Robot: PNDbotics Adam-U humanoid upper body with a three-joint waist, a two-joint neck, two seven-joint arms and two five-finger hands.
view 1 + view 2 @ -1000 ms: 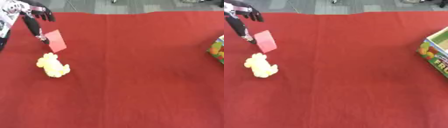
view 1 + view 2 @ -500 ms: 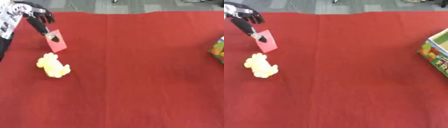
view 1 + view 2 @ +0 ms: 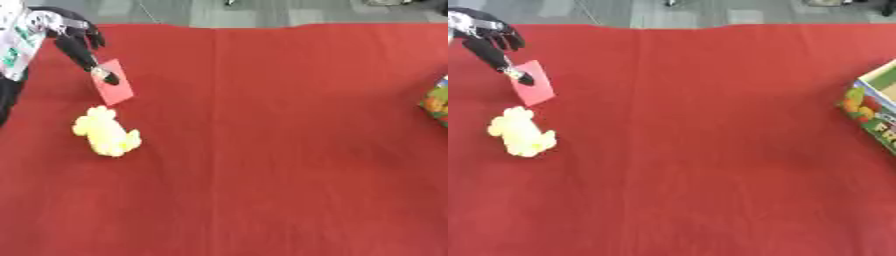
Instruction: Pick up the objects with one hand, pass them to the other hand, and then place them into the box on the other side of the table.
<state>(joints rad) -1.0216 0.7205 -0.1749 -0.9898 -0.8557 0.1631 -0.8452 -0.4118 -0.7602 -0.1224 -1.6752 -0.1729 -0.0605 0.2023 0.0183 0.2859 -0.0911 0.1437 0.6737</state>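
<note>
Left robot hand [image 3: 77, 42] is at the far-left corner of the counter [image 3: 262, 150], reaching down and inward, with one extended fingertip [image 3: 108, 77] above the upper part of the red card [image 3: 114, 87]. Other fingers look curled back near the wrist; I read this as a hand still above the card, not touching it. The card's long axis runs roughly away from me, leaning slightly left at the far end, and the near end points at the yellow plush toy [image 3: 105, 134]. The toy sits just beside the card's near corner, apart from it, lying flat with its long axis slanting from far-left to near-right. Key relation: both things are hard on the left side, directly below the left robot hand, so the left one is the only sensible picker. Right robot hand isn't visible in either view. The box [image 3: 872, 112] is at the far right edge, well apart from everything, with the whole red counter between. My judgement: lift with the left, carry to centre for the handover, right takes it to the box. Risk I see is the thin card sliding on the cloth instead of lifting.
</note>
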